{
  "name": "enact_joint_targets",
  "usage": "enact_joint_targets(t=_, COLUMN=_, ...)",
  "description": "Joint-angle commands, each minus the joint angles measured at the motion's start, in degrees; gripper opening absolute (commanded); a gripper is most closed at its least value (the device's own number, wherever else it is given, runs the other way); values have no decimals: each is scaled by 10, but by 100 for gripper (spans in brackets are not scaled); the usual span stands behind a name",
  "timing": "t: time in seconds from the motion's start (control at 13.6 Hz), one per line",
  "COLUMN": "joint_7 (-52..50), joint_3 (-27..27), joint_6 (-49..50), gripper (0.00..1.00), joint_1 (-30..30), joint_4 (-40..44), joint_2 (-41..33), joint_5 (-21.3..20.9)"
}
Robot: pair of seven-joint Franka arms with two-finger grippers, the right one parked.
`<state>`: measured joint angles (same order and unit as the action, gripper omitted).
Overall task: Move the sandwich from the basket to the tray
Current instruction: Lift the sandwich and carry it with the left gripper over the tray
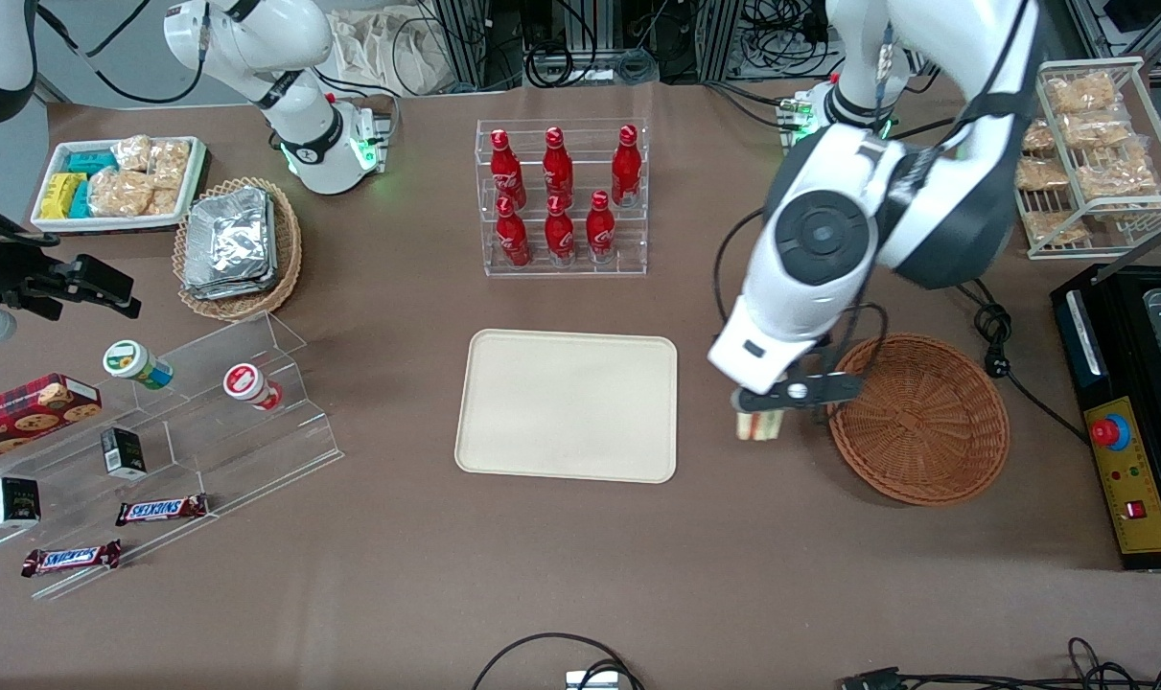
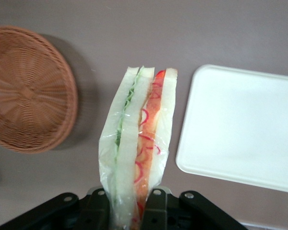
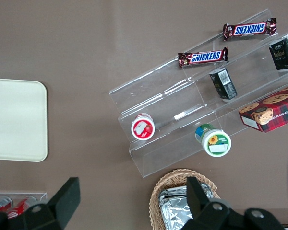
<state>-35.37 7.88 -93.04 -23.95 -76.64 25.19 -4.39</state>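
The left wrist view shows what the front view mostly hides: the sandwich (image 2: 137, 148) seen edge-on, a clear-wrapped wedge with pale bread slices, green filling along one seam and orange-red filling along the other, its lower end pinched between the black fingers (image 2: 156, 211) of the gripper (image 2: 129, 213). In the front view only a small pale corner of the sandwich (image 1: 758, 425) shows beneath the gripper (image 1: 781, 398), with the white arm covering the rest. That front view alone takes in the wider scene: a clear rack of red bottles (image 1: 561, 196) farther from the camera than the tray (image 1: 568, 404), a wire rack of snack bags (image 1: 1098, 153) toward the working arm's end, and a clear stepped display (image 1: 187, 431) with candy bars toward the parked arm's end. The right wrist view adds a close look at that stepped display (image 3: 206, 105) and a corner of the tray (image 3: 17, 120).

Everything stands on a brown table (image 1: 580, 575), with cables and metal framing along its edge farthest from the camera.

The gripper is closed on the sandwich, holding it above bare table between the basket (image 1: 920, 417) and the tray. In the wrist view the basket (image 2: 29, 88) holds nothing, and the tray (image 2: 242, 127) is likewise bare. The sandwich hangs just beside the basket's rim, apart from the tray.
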Motion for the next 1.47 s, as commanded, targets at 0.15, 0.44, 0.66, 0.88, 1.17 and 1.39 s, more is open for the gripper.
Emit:
enact_joint_targets(t=0.15, joint_7=11, joint_3=49, joint_6=-50, gripper=0, joint_1=-3, joint_4=30, joint_2=66, joint_5=12)
enact_joint_targets(t=0.44, joint_7=2, joint_3=63, joint_6=-114, gripper=0, joint_1=-21, joint_4=24, joint_2=129, joint_5=0)
enact_joint_targets(t=0.66, joint_7=-44, joint_3=58, joint_6=-160, gripper=0, joint_1=-22, joint_4=24, joint_2=169, joint_5=-23)
enact_joint_targets(t=0.88, joint_7=-58, joint_3=59, joint_6=-184, gripper=0, joint_1=-35, joint_4=14, joint_2=181, joint_5=-27)
enact_joint_targets(t=1.17, joint_7=-66, joint_3=59, joint_6=-185, gripper=0, joint_1=-38, joint_4=3, joint_2=195, joint_5=-92)
enact_joint_targets(t=1.39, joint_7=-72, joint_3=59, joint_6=-197, gripper=0, joint_1=-38, joint_4=3, joint_2=200, joint_5=-90)
